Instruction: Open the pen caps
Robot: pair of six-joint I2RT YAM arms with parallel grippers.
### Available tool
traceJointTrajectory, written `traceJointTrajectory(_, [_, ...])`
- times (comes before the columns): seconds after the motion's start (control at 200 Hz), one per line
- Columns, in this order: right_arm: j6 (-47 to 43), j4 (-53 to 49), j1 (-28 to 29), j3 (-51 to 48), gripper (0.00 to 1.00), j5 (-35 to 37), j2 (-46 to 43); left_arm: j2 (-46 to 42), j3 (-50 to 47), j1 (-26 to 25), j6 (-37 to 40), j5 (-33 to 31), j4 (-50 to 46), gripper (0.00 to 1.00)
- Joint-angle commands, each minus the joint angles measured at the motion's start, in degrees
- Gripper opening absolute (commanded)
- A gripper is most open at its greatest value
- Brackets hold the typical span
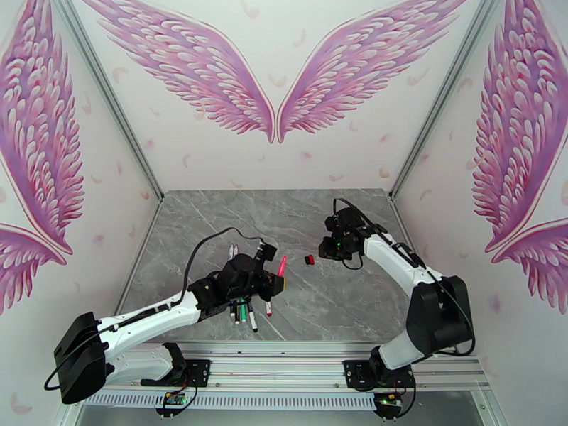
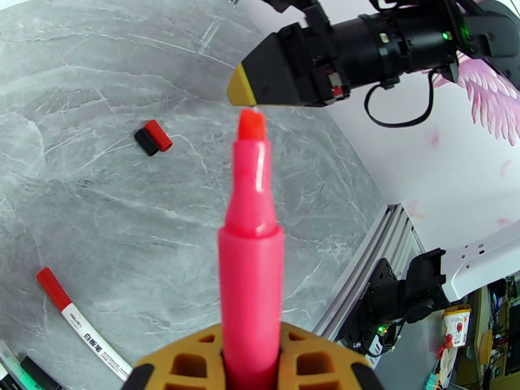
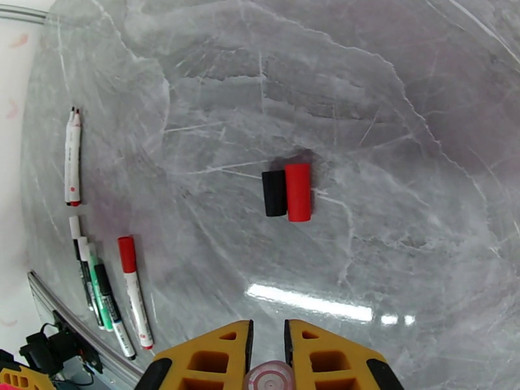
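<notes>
Since the pink cap [image 3: 270,377] is already off and pinched in the right gripper [image 3: 268,336], jaws narrow around it, the step in hand reads as setting that cap down. Left gripper [image 2: 252,365]: clamped on the barrel of the pink pen [image 2: 250,255], with the chisel tip bare and well clear of the right gripper's fingers.

Locations:
- The red cap [image 3: 298,192] and black cap [image 3: 274,193] lie touching, side by side, mid-way across the marble table [image 3: 403,125], ahead of the right gripper.
- The red-capped pen [image 3: 134,290] lies near the front edge by the left arm.
- The green and black pens [image 3: 97,287] lie just beside it, too small to tell whether they are capped.
- Two uncapped pens [image 3: 71,157] lie farther back.

Procedure:
- Keep your right gripper clear of the pen as it goes down to the table, so the wet tip touches nothing.
- Lower the pink cap beside the two loose caps, not onto them.
- It is round and will likely roll, so release it low.
- Hold your left grip firm while the right gripper sets the cap down.
</notes>
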Motion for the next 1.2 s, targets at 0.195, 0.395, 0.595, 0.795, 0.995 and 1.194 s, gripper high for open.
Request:
traceJointTrajectory(0.195, [-2.5,-0.6,-0.5,6.8,0.14,3.0,10.6,0.4,-0.4,0.2,1.0,-1.7,-1.4,0.00])
traceJointTrajectory(0.395, [-2.5,0.2,-0.5,8.0,0.16,2.8,15.3,0.9,0.0,0.3,0.9,-2.5,-2.0,0.00])
traceJointTrajectory(0.595, [-1.9,1.8,-0.5,8.3,0.19,2.3,18.5,1.8,0.2,0.3,0.7,-1.9,-2.1,0.00])
traceJointTrajectory(0.795, [-1.4,3.0,-0.5,8.3,0.22,1.5,20.5,1.7,0.3,0.3,0.8,-2.1,-2.4,0.00])
traceJointTrajectory(0.995, [-1.1,3.6,-0.5,8.4,0.26,0.7,21.4,2.1,0.4,0.3,0.5,-1.3,-1.9,0.00])
traceJointTrajectory(1.194, [-0.8,3.9,-0.5,8.0,0.30,0.2,20.8,2.4,0.9,0.3,0.4,-1.1,-2.1,0.00])
